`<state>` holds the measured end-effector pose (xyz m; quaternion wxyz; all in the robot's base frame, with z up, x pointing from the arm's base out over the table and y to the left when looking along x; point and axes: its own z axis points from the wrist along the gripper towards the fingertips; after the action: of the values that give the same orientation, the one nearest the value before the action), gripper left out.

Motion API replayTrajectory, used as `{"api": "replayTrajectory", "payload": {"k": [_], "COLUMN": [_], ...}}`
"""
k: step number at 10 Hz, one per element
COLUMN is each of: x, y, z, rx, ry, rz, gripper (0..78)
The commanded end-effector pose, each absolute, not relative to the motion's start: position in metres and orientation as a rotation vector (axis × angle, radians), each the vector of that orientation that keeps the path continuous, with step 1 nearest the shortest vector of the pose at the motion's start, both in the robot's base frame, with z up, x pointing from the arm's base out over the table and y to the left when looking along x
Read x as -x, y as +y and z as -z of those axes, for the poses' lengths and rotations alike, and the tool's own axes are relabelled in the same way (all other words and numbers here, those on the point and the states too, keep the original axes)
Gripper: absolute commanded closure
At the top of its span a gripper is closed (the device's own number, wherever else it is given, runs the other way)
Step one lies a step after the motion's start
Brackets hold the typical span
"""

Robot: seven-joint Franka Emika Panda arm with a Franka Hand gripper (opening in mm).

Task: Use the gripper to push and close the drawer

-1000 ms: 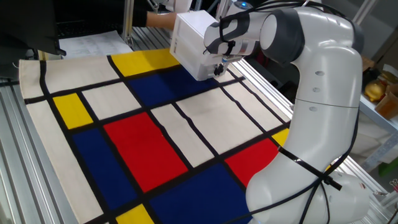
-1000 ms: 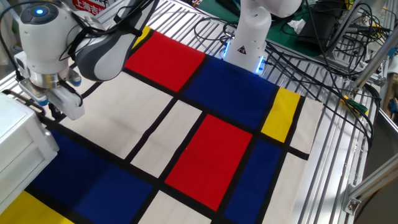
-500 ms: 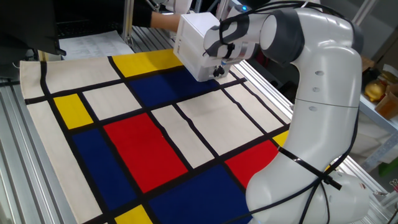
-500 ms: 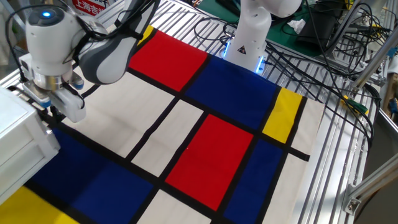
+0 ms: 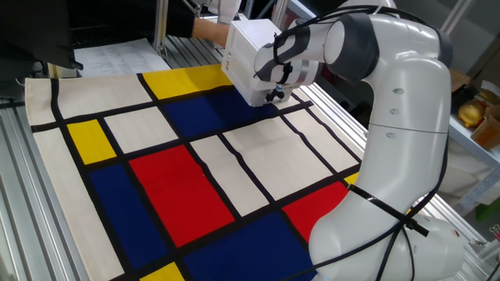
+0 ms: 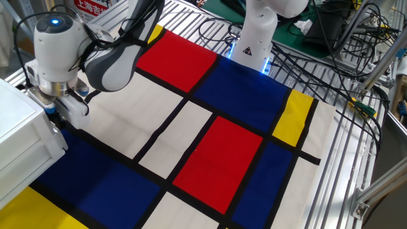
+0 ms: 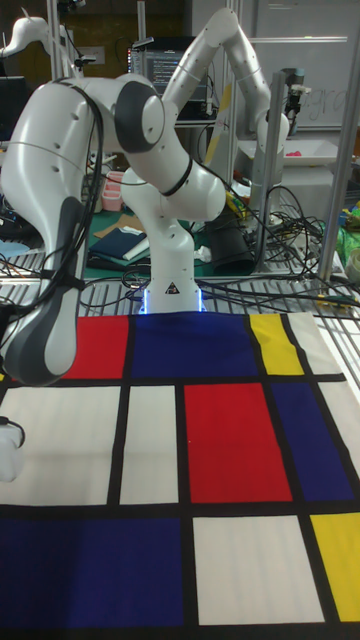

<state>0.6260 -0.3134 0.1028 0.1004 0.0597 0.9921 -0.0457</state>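
The small white box cabinet [image 5: 248, 56] stands at the far end of the patterned cloth, on the blue and yellow patches. It shows again at the left edge of the other fixed view as the cabinet [image 6: 22, 137]. My gripper [image 5: 274, 96] is down at the cabinet's near right face, with its short dark fingers close together and touching or nearly touching it. From the other side, the gripper [image 6: 56, 116] sits against the cabinet's corner. The drawer shows no gap and no tan inside; I cannot make out its outline. In the tall view only the gripper's white edge [image 7: 8, 448] shows.
A person's hand [image 5: 209, 30] reaches to the cabinet's far side. The red, blue, yellow and white cloth [image 5: 195, 179] covers the slatted metal table. My arm's base [image 6: 253, 44] and loose cables [image 6: 331, 70] lie along the far side.
The gripper has stayed at the cabinet's face while lowering slightly. The cabinet and the cloth have slid a little, rightward in both fixed views.
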Motion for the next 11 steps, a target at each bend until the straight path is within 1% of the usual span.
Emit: {"api": "replayTrajectory", "payload": {"k": [1, 4, 5, 6, 7, 8, 9, 10, 11], "x": [-0.627, -0.627, -0.621, -0.615, -0.608, -0.606, -0.597, -0.597, -0.587], "y": [-0.314, -0.314, -0.302, -0.294, -0.285, -0.283, -0.276, -0.276, -0.268], "z": [-0.104, -0.106, -0.124, -0.137, -0.152, -0.157, -0.175, -0.175, -0.182], "rx": [-0.116, -0.067, -0.131, -0.121, -0.127, -0.134, -0.194, -0.194, -0.287], "ry": [2.959, 2.981, 3.031, 2.967, 2.898, 2.884, 2.817, 2.817, 2.685], "rz": [0.134, 0.135, -0.017, 0.022, -0.001, -0.008, -0.021, -0.021, -0.031], "gripper": [77.6, 77.6, 77.6, 77.6, 77.6, 77.6, 77.6, 77.6, 77.6]}}
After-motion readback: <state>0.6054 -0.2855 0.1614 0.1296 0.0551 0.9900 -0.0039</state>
